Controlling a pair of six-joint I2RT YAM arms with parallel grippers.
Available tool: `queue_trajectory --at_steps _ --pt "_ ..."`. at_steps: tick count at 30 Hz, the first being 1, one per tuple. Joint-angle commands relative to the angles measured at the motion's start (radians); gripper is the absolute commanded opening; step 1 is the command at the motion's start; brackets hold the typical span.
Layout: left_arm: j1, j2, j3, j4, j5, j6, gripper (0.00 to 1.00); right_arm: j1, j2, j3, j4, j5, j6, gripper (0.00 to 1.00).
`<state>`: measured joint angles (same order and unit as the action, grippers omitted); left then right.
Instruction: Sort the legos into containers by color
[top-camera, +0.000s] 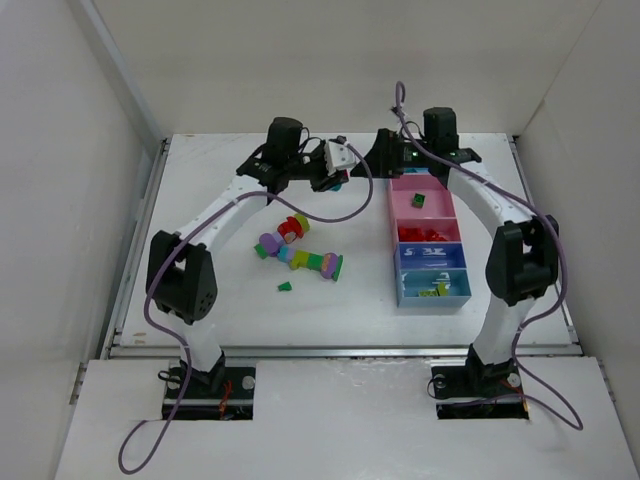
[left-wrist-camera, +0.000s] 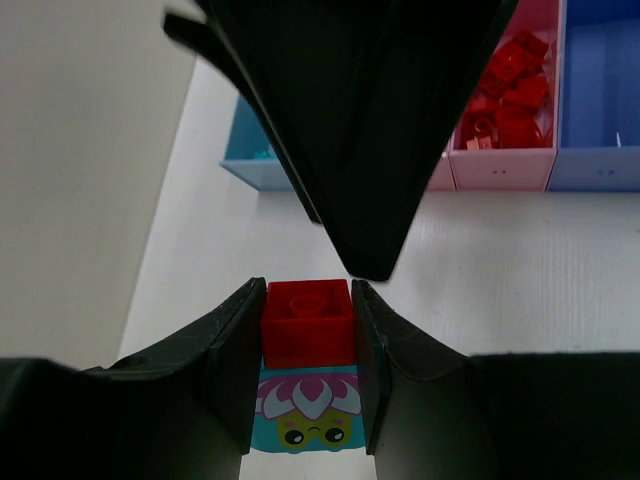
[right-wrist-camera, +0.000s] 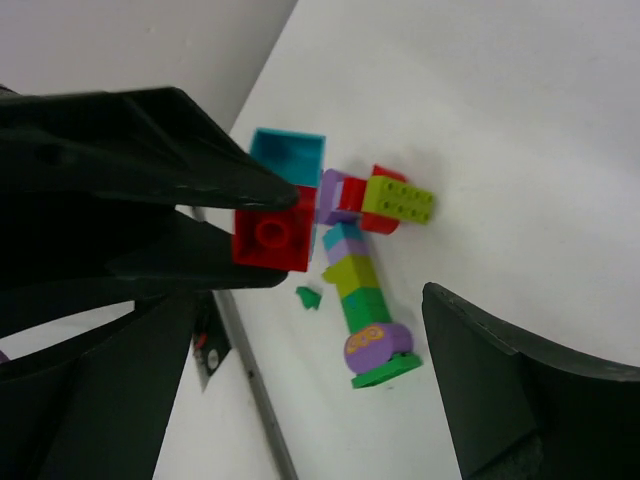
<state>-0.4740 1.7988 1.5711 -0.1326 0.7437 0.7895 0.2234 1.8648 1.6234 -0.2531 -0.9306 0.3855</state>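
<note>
Your left gripper (left-wrist-camera: 307, 292) is clamped on a red brick (left-wrist-camera: 307, 325) stacked on a teal face brick (left-wrist-camera: 305, 425), whose sides the fingers hide. Your right gripper (top-camera: 374, 152) hangs just beside it, spread wide and empty. The far end of the containers (top-camera: 430, 250) is hidden behind the right arm (top-camera: 500, 215).

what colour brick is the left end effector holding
Red brick, on a teal one; left wrist view.

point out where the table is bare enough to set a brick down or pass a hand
Bare: the lane between the lego cluster and the container strip; the near band of table between both arm bases. Crowded: the far middle, where the left arm and right arm meet, and around the cluster, with a loose green piece beside it.
</note>
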Motion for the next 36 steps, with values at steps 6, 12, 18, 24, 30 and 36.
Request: queue_trajectory --at_steps 6,12,18,24,30,36 --pt "-0.046 -0.118 -0.066 0.087 0.049 0.043 0.0 0.024 -0.033 0.001 0.101 -0.148 0.004 0.97" --pt "-0.055 -0.137 -0.077 0.106 0.049 0.043 0.0 0.033 -0.052 -0.008 0.101 -0.148 0.004 0.93" --pt "-0.026 -0.128 -0.059 0.269 -0.095 -0.261 0.0 -0.036 -0.153 -0.154 0.101 -0.099 -0.054 0.93" --pt "0.023 -0.041 0.139 0.291 -0.22 -0.691 0.0 0.034 -0.305 -0.18 0.135 0.111 -0.16 0.95" --pt "0.023 -0.068 0.107 0.314 -0.3 -0.921 0.0 0.137 -0.329 -0.194 0.225 0.282 -0.107 0.97" --pt "0.023 -0.079 0.098 0.292 -0.331 -0.967 0.0 0.157 -0.265 -0.202 0.364 0.406 0.036 0.97"
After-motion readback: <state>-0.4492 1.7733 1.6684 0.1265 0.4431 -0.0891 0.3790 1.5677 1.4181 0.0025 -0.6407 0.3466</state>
